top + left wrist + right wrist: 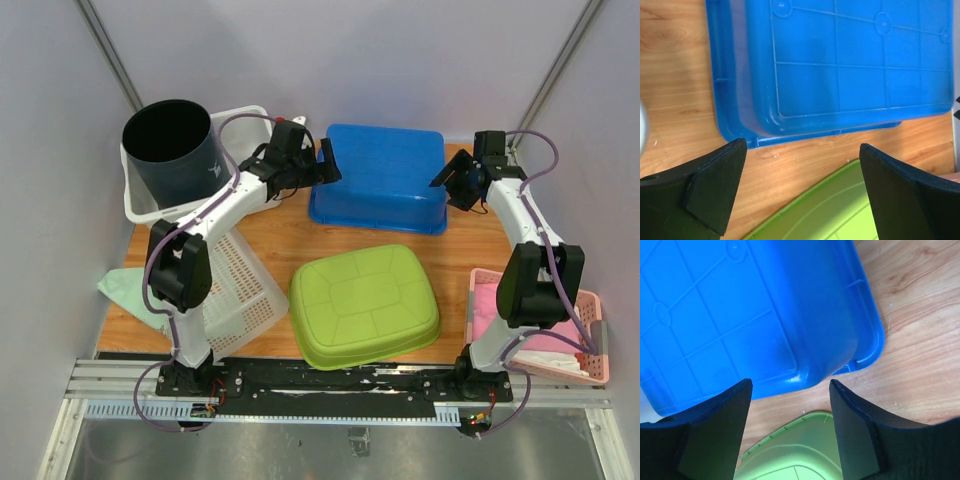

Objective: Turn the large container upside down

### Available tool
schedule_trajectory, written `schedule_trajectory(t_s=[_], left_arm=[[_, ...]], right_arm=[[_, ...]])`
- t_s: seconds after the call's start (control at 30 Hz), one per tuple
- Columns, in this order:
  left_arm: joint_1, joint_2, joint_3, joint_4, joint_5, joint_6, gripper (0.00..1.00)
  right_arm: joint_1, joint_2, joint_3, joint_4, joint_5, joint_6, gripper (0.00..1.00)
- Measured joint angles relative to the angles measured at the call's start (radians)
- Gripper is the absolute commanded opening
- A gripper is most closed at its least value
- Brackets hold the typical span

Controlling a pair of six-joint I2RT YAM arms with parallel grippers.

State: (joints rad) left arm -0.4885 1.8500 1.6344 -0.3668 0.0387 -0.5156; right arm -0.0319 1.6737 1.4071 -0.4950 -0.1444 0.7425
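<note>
The large blue container (pixel 380 175) lies bottom-up on the wooden table (pixel 270 235) at the back middle, its ribbed base facing up. It also shows in the left wrist view (pixel 850 65) and the right wrist view (pixel 740 315). My left gripper (pixel 325 165) is open and empty, just off its left end (pixel 802 145). My right gripper (pixel 448 185) is open and empty, just off its right end (pixel 790 382). Neither touches it. A green container (pixel 365 305) lies bottom-up in front of the blue one.
A black bucket (pixel 175 145) stands in a white basket (pixel 250 120) at the back left. A white lattice basket (pixel 240 285) and a teal cloth (pixel 120 290) lie at the left front. A pink basket (pixel 585 340) with cloths sits at the right front.
</note>
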Motion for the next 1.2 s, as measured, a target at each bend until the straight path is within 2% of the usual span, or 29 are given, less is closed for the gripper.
schedule_trajectory(t_s=[0.13, 0.23, 0.4, 0.57, 0.87, 1.03, 1.2], left_arm=[[0.000, 0.073, 0.019, 0.003, 0.023, 0.011, 0.99], [0.000, 0.118, 0.031, 0.003, 0.066, 0.020, 0.99], [-0.004, 0.132, 0.031, 0.007, 0.180, 0.027, 0.99], [-0.050, 0.129, 0.008, 0.032, 0.272, 0.043, 0.99], [-0.233, 0.119, -0.084, 0.042, 0.352, 0.045, 0.99], [-0.228, 0.085, 0.006, -0.039, 0.300, 0.084, 0.99], [-0.184, 0.031, 0.138, -0.061, 0.218, 0.098, 0.99]], right_arm=[[-0.002, 0.064, 0.030, 0.001, 0.011, 0.012, 0.62], [-0.012, 0.124, 0.061, -0.003, 0.011, 0.011, 0.56], [-0.037, 0.129, 0.071, -0.002, -0.011, 0.001, 0.49], [-0.072, 0.129, 0.071, 0.002, -0.037, -0.018, 0.46], [-0.139, 0.240, 0.225, -0.042, -0.066, -0.072, 0.48], [-0.136, 0.220, 0.228, -0.067, -0.007, -0.106, 0.59], [-0.136, 0.075, 0.118, -0.076, 0.090, -0.133, 0.63]])
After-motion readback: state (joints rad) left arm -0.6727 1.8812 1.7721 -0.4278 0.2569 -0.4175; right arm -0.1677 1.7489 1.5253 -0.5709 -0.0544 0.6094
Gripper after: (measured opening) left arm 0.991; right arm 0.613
